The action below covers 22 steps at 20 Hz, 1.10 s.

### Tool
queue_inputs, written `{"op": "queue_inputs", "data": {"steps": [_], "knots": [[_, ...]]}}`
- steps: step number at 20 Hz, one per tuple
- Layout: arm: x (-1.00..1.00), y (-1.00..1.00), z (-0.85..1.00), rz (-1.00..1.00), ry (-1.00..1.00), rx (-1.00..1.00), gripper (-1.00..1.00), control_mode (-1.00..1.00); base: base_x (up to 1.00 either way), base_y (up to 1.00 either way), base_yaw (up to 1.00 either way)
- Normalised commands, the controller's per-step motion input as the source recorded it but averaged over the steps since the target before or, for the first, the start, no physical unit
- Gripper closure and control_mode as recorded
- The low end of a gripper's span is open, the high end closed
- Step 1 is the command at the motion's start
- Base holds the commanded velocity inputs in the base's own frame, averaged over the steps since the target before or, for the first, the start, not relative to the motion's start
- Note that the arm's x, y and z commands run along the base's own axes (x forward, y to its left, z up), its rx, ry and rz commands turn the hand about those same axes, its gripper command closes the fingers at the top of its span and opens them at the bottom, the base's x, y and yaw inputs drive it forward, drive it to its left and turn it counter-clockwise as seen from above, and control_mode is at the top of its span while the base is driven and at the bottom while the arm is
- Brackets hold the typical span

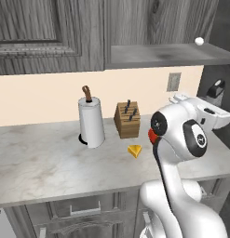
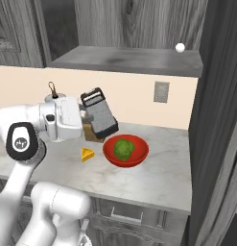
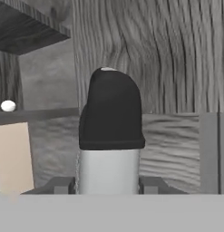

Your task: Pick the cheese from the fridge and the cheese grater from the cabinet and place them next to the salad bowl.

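Gripper clamped on the grater, which hangs tilted in the air just left of and above the bowl. Risk, as judged: a tilted release could topple the grater into the bowl or onto the cheese, which lies on the counter just left of the bowl. Grater: tapered silver box, perforated faces, black handle and base. Cheese: small yellow-orange wedge.
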Motion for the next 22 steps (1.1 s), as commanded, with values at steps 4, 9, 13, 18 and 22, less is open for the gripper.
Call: {"op": "queue_inputs", "data": {"steps": [4,9,13,18,22], "knots": [[0.07,-0.18,-0.73,0.00,0.00,-0.04,1.00,-1.00,0.00,0.00,0.00],[0.03,-0.34,-0.74,0.00,-0.02,0.00,1.00,-1.00,0.00,0.00,0.00],[0.06,-0.46,-0.70,0.00,-0.04,0.00,1.00,-1.00,0.00,0.00,0.00],[0.13,-0.53,-0.66,0.02,-0.09,-0.01,1.00,-1.00,0.00,0.00,0.00],[0.18,-0.55,-0.61,0.04,-0.07,-0.06,1.00,-1.00,0.00,0.00,0.00]]}}
